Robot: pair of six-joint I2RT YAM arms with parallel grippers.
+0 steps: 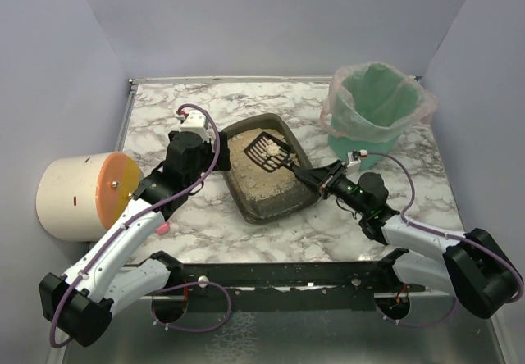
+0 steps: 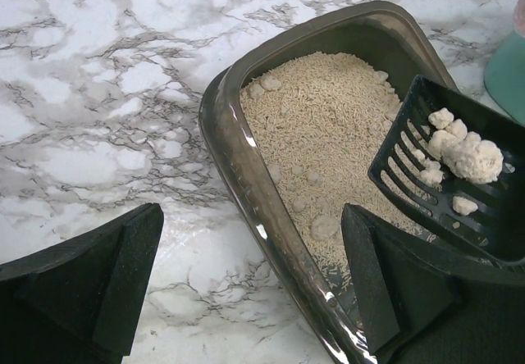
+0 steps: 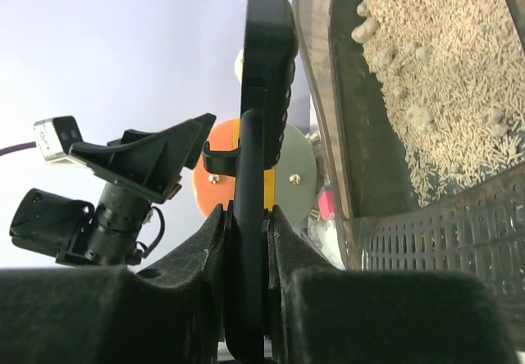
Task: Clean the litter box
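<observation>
The dark litter box (image 1: 273, 214) lies mid-table, holding beige litter (image 1: 253, 175) with pale clumps. My right gripper (image 1: 310, 175) is shut on the handle of a black slotted scoop (image 1: 267, 151), whose head hovers over the box's far end. In the left wrist view the scoop (image 2: 447, 200) carries several white clumps (image 2: 472, 155). In the right wrist view the scoop (image 3: 267, 61) stands edge-on, clamped in the right gripper (image 3: 246, 216), next to the box wall (image 3: 328, 93). My left gripper (image 2: 250, 290) is open, held well above the litter box's left rim (image 2: 238, 159).
A green bucket lined with a clear bag (image 1: 376, 114) stands at the back right, just beyond the box. A cream cylinder with an orange face (image 1: 82, 196) sits off the table's left edge. Grey walls enclose three sides.
</observation>
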